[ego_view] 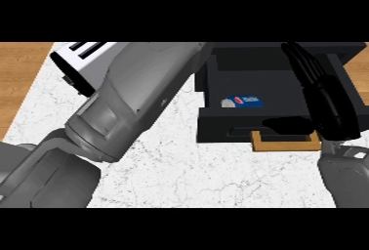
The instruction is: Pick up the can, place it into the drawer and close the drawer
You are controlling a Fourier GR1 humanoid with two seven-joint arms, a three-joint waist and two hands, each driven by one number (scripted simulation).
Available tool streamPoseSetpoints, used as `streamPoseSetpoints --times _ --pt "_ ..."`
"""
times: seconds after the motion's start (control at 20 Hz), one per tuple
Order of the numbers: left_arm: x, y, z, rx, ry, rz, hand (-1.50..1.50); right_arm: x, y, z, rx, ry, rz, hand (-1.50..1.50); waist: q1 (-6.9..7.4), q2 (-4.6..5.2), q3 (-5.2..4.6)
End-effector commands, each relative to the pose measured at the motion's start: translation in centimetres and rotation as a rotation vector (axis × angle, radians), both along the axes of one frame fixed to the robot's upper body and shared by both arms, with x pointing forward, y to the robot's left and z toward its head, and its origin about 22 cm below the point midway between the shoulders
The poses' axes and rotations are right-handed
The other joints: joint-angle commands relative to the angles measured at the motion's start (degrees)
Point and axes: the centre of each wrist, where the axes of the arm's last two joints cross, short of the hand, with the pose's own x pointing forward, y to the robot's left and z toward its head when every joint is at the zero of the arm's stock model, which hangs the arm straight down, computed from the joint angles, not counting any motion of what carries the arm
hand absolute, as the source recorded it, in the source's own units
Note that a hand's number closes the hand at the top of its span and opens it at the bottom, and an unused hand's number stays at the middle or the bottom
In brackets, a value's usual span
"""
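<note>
Looking down from the head view, nearest me is the left forearm (122,112), a big grey mass running from the lower left up across the white marbled worktop (216,171). Its hand is out of view past the top, so I can't tell what those fingers are doing.

Lower right, the right forearm (349,171) comes in and the right hand (328,105) stretches up over the drawer's right side. Its fingers (306,63) look straight and long, not curled round anything; the thumb (288,124) juts left over the drawer front, just above the wooden handle (284,144). I see nothing held. Whether the hand touches the drawer or hangs over it, I can't tell.

The can (243,101) is lying inside the open black drawer (216,88), blue label up, near the left-middle of the cavity and apart from the right hand. So placing looks done; closing is what's left, I judge.

To close well: get the straight fingers or palm flat on the drawer front near the handle, push square along the slide direction, not at an angle, so it doesn't bind. Keep the fingers out of the cavity before it shuts. The can lies on its side, so it could roll; a slow push is safer.

Far left, a white appliance (79,58) with dark slots sits behind the left forearm.
</note>
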Motion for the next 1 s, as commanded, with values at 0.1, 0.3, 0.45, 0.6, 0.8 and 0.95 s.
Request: streamPoseSetpoints --times 0.1,0.3,0.45,0.6,0.8,0.95 --pt "0.2 0.8 -1.2 -0.021 0.009 -0.025 -1.5 3.7 3.2 -3.6 -0.135 0.017 -0.018 -1.5 2.1 -0.67 -0.06" --pt "1.2 3.1 0.1 -0.023 0.019 0.027 -1.5 6.3 2.9 -4.8 -0.157 -0.017 -0.041 -1.5 1.87 -0.49 -0.01" --pt "1.3 3.8 0.4 -0.024 0.001 0.043 -1.5 7.0 4.4 -7.0 -0.186 -0.006 -0.048 -1.5 1.84 -0.61 -0.03" --pt "1.8 5.2 0.2 -0.003 0.007 0.04 -1.5 8.8 4.6 -7.8 -0.196 -0.052 -0.102 -1.5 3.03 -0.16 0.0" --pt "1.4 5.5 1.3 -0.024 0.017 0.021 -1.5 10.3 3.6 -8.0 -0.19 -0.093 -0.191 -1.5 4.06 -0.94 -0.04" --pt "2.1 7.5 0.0 0.003 0.021 0.053 -1.5 11.4 4.5 -8.3 -0.183 -0.144 -0.201 -1.5 3.82 -0.36 0.0"
